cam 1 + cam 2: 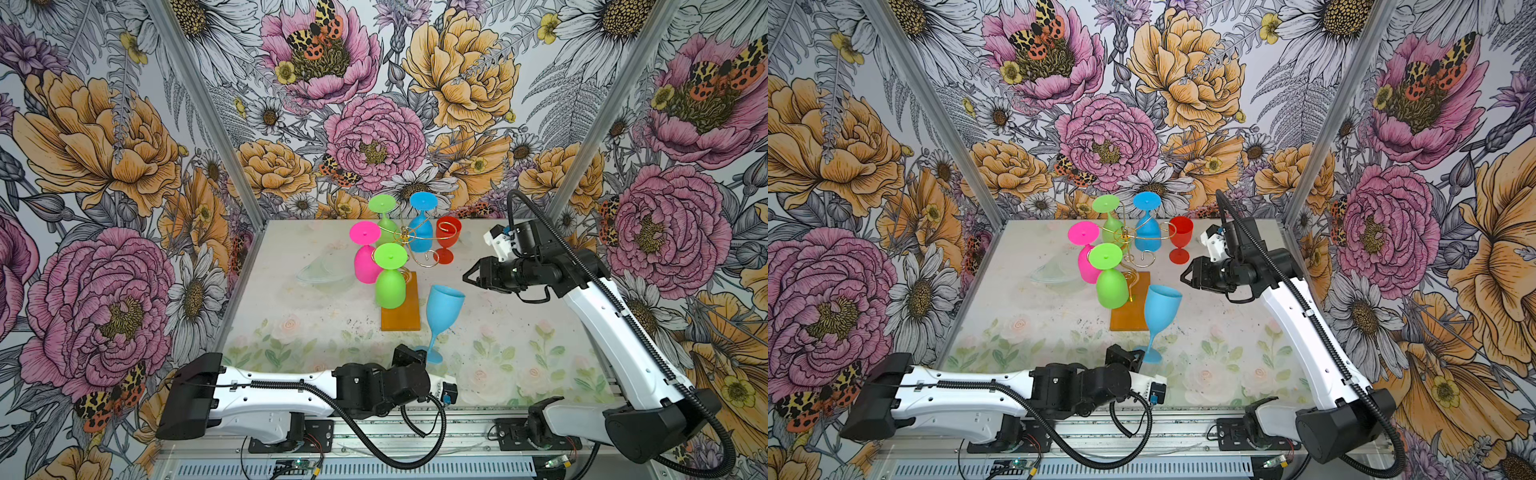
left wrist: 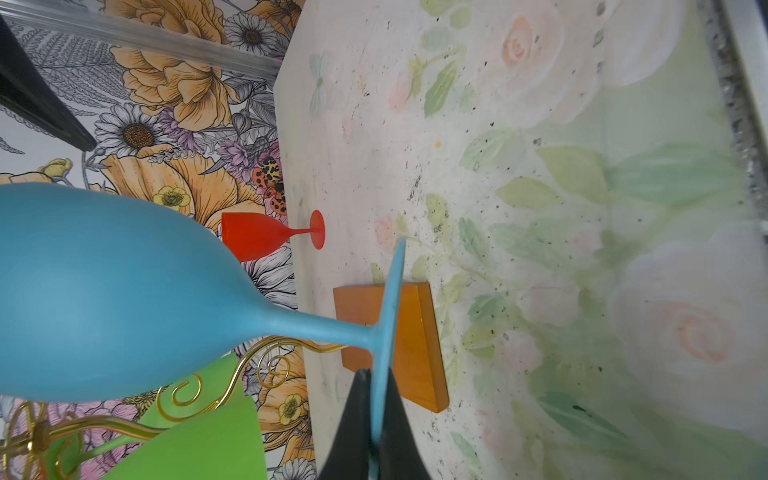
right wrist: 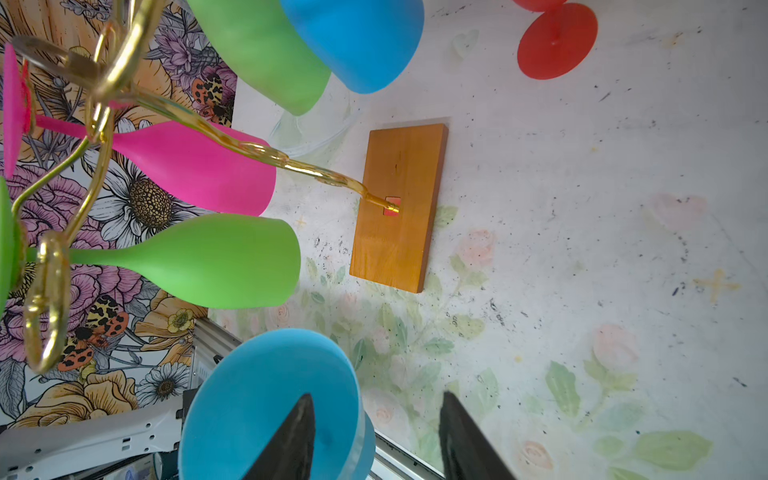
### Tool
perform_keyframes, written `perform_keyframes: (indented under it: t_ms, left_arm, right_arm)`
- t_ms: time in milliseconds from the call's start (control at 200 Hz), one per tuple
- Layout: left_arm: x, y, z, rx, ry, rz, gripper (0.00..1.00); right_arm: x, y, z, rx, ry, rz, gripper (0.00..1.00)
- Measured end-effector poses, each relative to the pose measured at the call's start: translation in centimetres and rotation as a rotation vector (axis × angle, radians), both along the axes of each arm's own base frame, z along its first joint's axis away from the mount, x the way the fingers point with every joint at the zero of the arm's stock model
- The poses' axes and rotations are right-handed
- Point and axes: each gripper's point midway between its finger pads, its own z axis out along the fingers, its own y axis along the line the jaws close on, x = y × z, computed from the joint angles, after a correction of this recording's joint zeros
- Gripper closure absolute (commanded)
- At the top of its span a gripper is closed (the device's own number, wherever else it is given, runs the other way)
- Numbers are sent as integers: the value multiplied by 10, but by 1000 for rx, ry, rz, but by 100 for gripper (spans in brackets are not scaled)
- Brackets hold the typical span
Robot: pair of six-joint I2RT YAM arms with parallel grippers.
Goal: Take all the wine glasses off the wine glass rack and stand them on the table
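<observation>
Holding blue glass (image 1: 444, 309) by its foot, left fingers (image 2: 353, 424) pinched shut on it; glass off rack (image 1: 411, 239), tilted just beside it. Right fingers (image 3: 291, 444) half apart, empty. Advice: level foot on table (image 1: 519, 332) before releasing.

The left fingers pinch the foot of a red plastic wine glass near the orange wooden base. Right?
No: it is a light blue plastic wine glass, not red. The left wrist view shows the left fingers on its foot near the orange wooden base.
</observation>
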Motion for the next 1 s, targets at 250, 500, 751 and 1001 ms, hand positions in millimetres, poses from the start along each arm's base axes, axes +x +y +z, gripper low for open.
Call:
perform_keyframes:
  t_ms: [250, 500, 751, 1001]
  left_arm:
    - [13, 8, 5, 59, -159, 25, 100]
    - [21, 10, 11, 54, -245, 59, 100]
    - [26, 11, 4, 90, -294, 73, 100]
    - [30, 12, 7, 101, -348, 97, 100]
  right_arm:
    - [-8, 16, -2, -19, 26, 81, 51]
    - [-12, 27, -6, -28, 51, 126, 55]
    - [-16, 30, -3, -12, 57, 144, 67]
    - [-19, 33, -2, 4, 69, 158, 74]
